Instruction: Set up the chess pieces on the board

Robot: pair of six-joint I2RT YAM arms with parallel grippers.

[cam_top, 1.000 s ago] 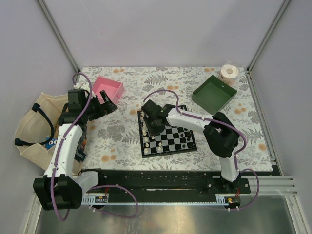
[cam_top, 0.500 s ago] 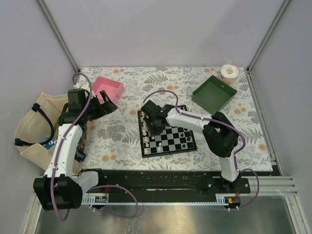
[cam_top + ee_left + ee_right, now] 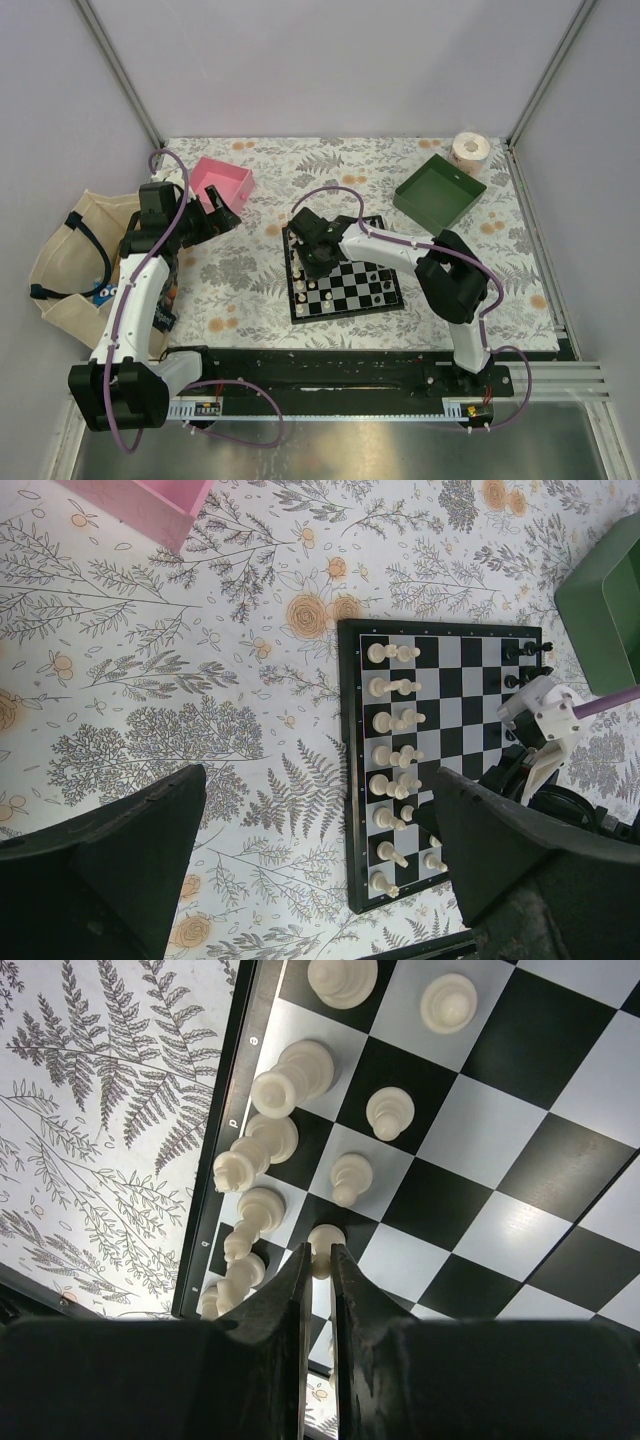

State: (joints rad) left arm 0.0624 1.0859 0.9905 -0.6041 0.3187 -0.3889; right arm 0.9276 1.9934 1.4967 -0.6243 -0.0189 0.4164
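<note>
The board [image 3: 340,312] lies mid-table with cream-white chess pieces [image 3: 303,280] in two rows along its left side and a few black ones [image 3: 380,282] at its right. My right gripper [image 3: 318,262] is low over the board's left part. In the right wrist view it [image 3: 318,1255] is shut on a white pawn [image 3: 325,1240] whose base meets the board [image 3: 500,1160] beside other white pieces [image 3: 262,1150]. My left gripper [image 3: 222,213] is open and empty near the pink tray. In the left wrist view it [image 3: 320,780] hangs high, with the board [image 3: 445,680] below.
A pink tray [image 3: 225,182] stands at the back left and a green tray [image 3: 438,190] at the back right, with a tape roll [image 3: 470,150] behind it. A cloth bag [image 3: 70,260] lies off the table's left edge.
My right gripper has shifted very slightly over the board's left side. The left arm has not moved.
</note>
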